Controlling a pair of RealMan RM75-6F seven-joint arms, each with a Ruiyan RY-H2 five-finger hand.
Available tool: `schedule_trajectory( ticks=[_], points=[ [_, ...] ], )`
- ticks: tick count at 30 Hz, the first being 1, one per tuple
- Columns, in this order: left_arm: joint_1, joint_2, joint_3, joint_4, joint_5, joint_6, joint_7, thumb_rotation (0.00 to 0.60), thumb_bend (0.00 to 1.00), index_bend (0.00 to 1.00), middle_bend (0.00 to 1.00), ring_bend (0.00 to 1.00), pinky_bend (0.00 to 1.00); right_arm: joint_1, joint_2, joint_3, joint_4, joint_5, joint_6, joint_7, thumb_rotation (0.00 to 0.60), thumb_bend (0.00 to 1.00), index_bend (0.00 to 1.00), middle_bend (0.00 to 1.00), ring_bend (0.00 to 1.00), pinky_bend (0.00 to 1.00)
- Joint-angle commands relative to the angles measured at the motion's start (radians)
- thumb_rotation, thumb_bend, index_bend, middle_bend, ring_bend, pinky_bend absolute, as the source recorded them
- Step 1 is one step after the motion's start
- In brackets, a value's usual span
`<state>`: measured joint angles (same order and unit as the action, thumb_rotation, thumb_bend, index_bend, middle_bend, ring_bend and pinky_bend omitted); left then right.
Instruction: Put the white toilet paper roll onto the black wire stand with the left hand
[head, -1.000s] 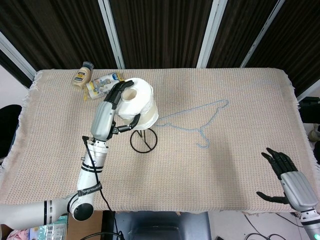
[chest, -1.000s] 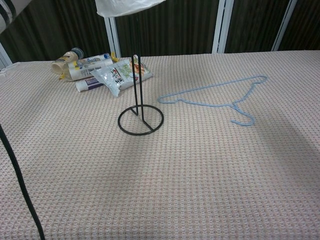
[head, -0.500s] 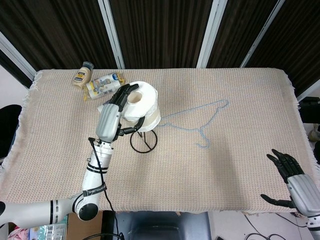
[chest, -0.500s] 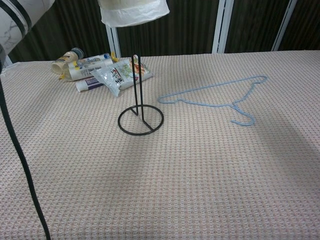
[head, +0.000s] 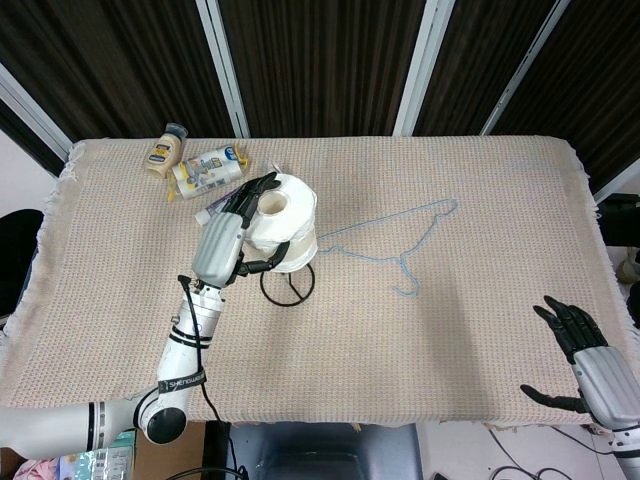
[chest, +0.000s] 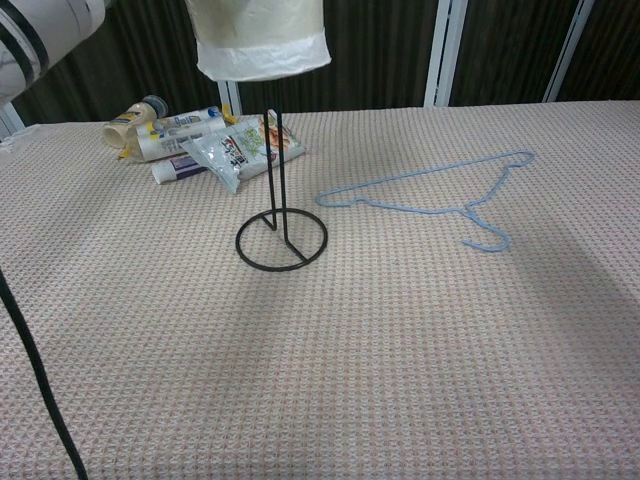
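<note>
My left hand (head: 232, 238) grips the white toilet paper roll (head: 285, 222) from its left side. The roll (chest: 259, 38) stands upright, threaded over the top of the black wire stand (chest: 280, 238), well above the stand's round base (head: 287, 286). The stand's thin uprights run up into the roll's underside in the chest view. The left hand itself is out of the chest view; only part of the arm shows at the top left. My right hand (head: 585, 360) hovers open at the table's near right corner, fingers spread, holding nothing.
A blue wire hanger (head: 402, 243) lies flat to the right of the stand. Bottles, a tube and a packet (chest: 196, 140) lie in a cluster at the back left. A black cable (chest: 35, 372) hangs down the left edge of the chest view.
The left hand has lowered the roll down along the stand's uprights. The right hand has drawn back toward the near right corner.
</note>
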<state>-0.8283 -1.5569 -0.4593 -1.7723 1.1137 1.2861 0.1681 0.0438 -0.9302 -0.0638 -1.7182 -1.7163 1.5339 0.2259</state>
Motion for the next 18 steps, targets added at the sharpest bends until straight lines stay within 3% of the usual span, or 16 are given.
schedule_trajectory(
  ticks=[1, 7, 18],
  points=[
    [0.005, 0.001, 0.007, 0.007, -0.001, 0.001, -0.001, 0.6, 0.45, 0.0, 0.0, 0.0, 0.1, 0.001, -0.002, -0.001, -0.002, 0.001, -0.006, -0.007, 0.6, 0.12, 0.0, 0.0, 0.0, 0.0],
    [0.009, -0.004, 0.023, 0.039, 0.039, 0.022, 0.005, 0.6, 0.44, 0.0, 0.0, 0.0, 0.03, 0.001, -0.001, 0.0, -0.004, 0.003, -0.007, -0.009, 0.6, 0.12, 0.0, 0.0, 0.0, 0.0],
    [0.037, 0.032, 0.055, -0.018, 0.104, 0.029, -0.024, 0.6, 0.42, 0.0, 0.0, 0.0, 0.02, 0.003, -0.007, 0.003, -0.005, 0.011, -0.015, -0.022, 0.6, 0.12, 0.0, 0.0, 0.0, 0.0]
  ],
)
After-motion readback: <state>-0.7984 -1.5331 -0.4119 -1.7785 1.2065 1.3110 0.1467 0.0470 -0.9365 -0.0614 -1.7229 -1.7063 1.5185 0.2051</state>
